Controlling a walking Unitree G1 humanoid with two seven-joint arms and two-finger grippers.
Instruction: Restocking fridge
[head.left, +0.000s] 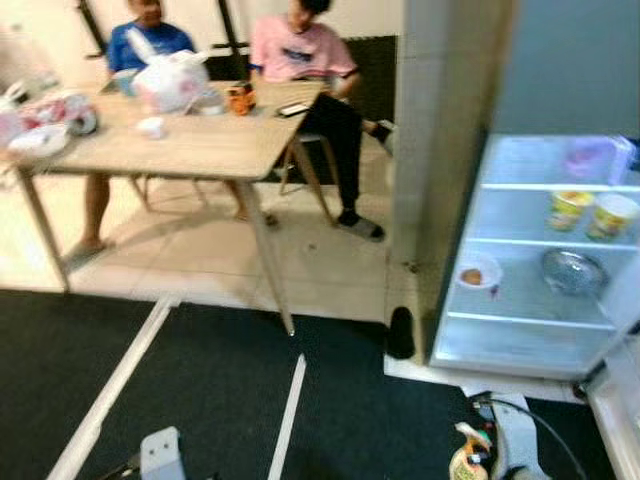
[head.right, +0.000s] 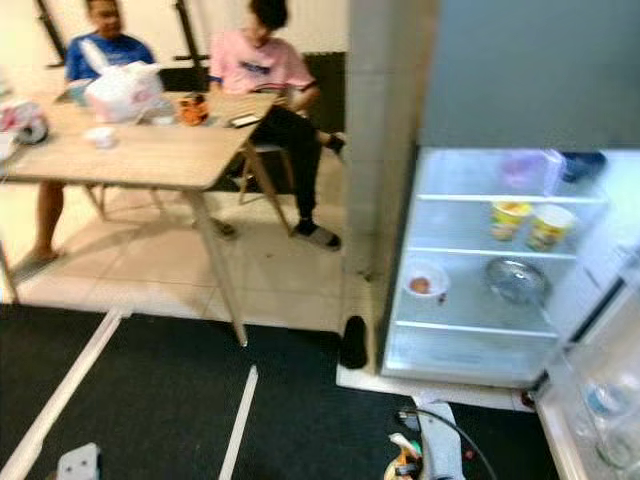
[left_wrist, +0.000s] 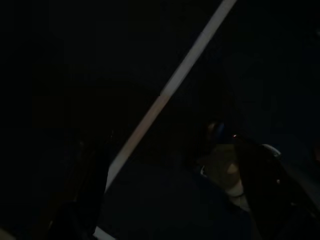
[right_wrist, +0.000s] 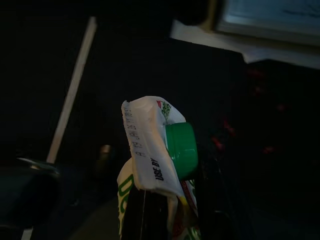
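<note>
A green-capped juice carton (right_wrist: 160, 155) is being carried toward the open fridge (head.left: 540, 250) at the right of the frame, so the approach step seems to be in hand. The carton is pinched by the right gripper (head.left: 478, 462), low at the bottom right. Next, a lift onto 1 lit shelf is probably called for. The left gripper (left_wrist: 165, 200) hangs idle, its fingers spread.

Open white fridge (head.left: 455, 270): bottom glass shelf bare, access unobstructed. Middle shelf carries a small white bowl (head.left: 478, 272) left and a steel bowl (head.left: 573, 270) right, with a gap between. Two yellow paper cups (head.left: 590, 214) occupy the upper shelf's right half.
</note>
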